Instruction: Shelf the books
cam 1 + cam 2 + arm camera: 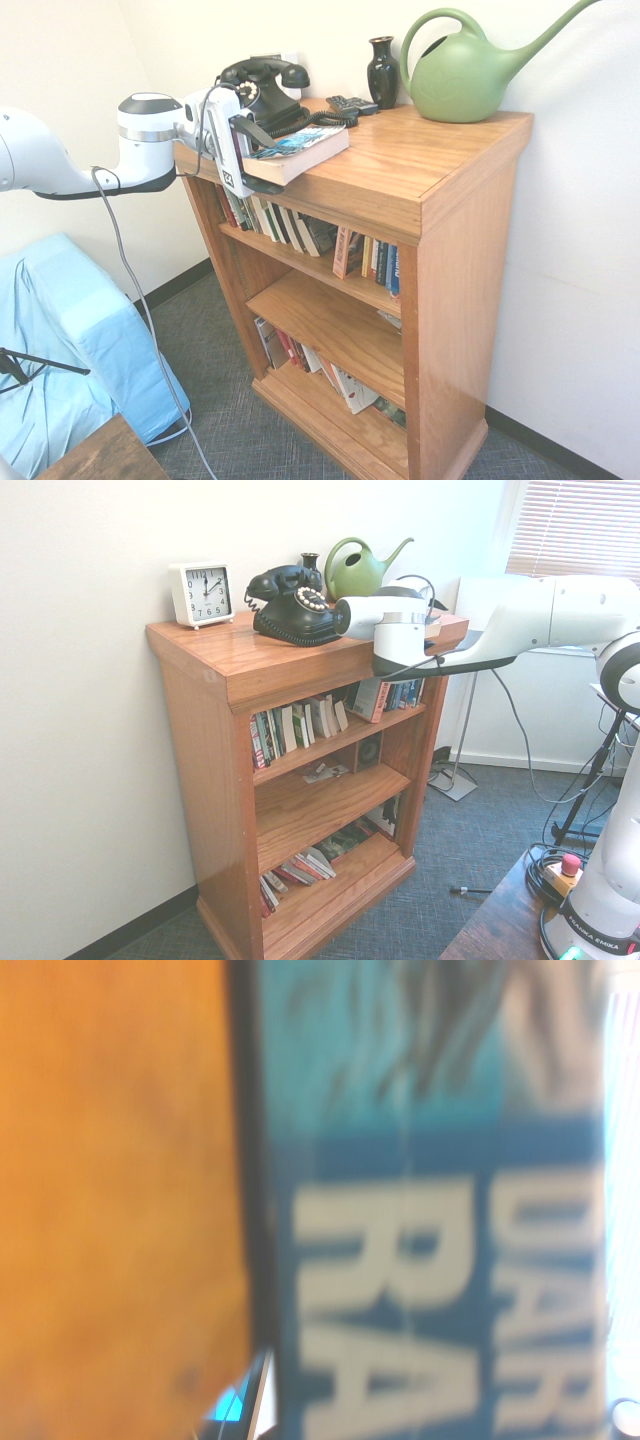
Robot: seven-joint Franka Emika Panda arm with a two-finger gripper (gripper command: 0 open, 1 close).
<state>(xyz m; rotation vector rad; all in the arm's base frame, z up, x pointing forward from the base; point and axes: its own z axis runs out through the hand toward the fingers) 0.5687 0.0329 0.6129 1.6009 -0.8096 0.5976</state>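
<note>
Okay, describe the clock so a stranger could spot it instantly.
On top of the wooden bookcase, beside the black rotary telephone, stands a small clock. It alone has a square white frame and a square numbered face with hands.

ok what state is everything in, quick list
thick paperback: lying flat, overhanging the front edge
gripper: open around the paperback
phone: handset on cradle
clock: upright, about ten past twelve
watering can: upright
vase: upright
upper-tier books: several leaning
blinds: lowered
</note>
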